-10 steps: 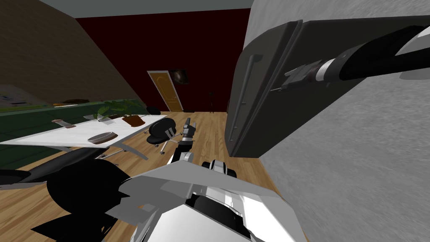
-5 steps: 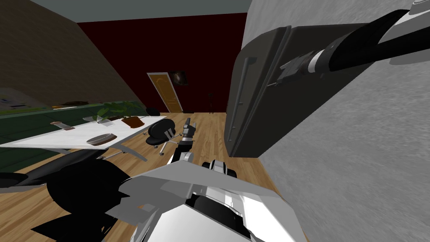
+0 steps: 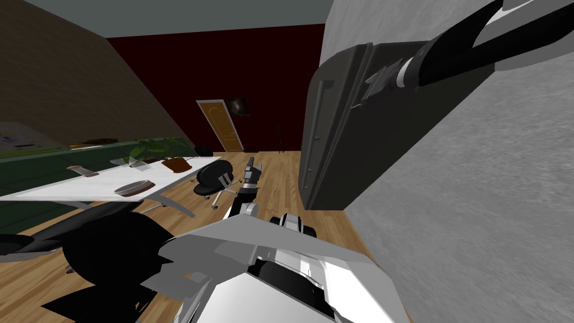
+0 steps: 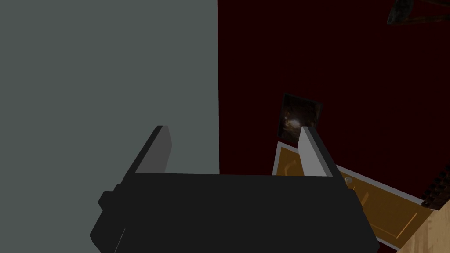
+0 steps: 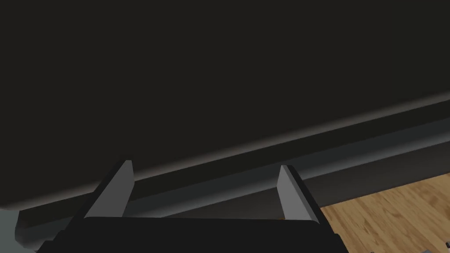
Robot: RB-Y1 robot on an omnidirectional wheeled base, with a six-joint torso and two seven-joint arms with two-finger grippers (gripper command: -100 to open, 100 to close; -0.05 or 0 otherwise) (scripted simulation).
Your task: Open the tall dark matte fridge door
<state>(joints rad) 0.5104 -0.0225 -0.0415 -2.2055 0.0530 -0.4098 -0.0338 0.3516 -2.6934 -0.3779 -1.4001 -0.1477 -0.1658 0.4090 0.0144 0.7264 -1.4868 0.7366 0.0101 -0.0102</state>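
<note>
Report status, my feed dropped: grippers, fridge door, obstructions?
Right gripper open at edge of fridge door, beside handle, gripping nothing. Left gripper open, idle, low. No obstruction seen.

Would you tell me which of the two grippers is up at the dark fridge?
The right gripper: it is raised close to the tall dark fridge, near its long handle, while the left gripper hangs low over the wooden floor.

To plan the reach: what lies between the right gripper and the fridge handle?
Nothing: bare dark door separates the right gripper from the handle, per head view.
</note>
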